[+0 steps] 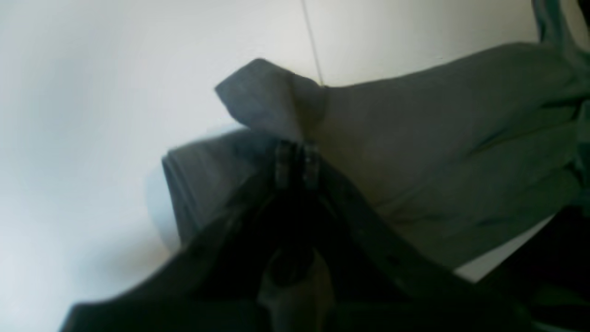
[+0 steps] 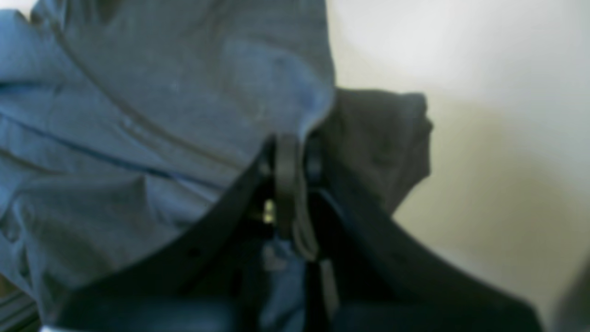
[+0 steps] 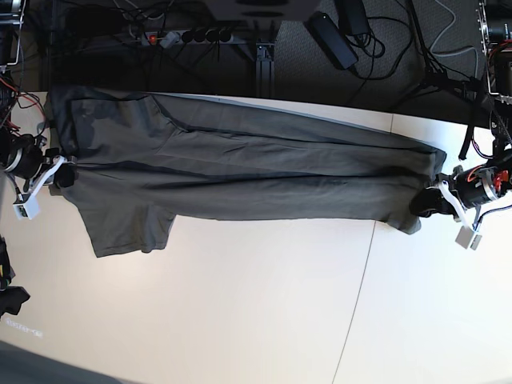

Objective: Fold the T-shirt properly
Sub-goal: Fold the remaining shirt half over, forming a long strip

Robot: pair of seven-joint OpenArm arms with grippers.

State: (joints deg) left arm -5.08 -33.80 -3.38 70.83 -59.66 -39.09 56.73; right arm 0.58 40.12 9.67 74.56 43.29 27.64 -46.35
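Because each arm pinches one end, the T-shirt (image 3: 240, 172) hangs loosely between them. The left gripper (image 1: 297, 161) is squeezed on the hem corner and the right gripper (image 2: 295, 161) on the shoulder end, probably pulling wrinkles flat before folding.

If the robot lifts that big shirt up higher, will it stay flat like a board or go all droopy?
Probably droopy. The T-shirt already wrinkles and sags between the left gripper and right gripper holding its ends, and one sleeve hangs loose. It looks soft and light, unlikely to slip from the pinched cloth.
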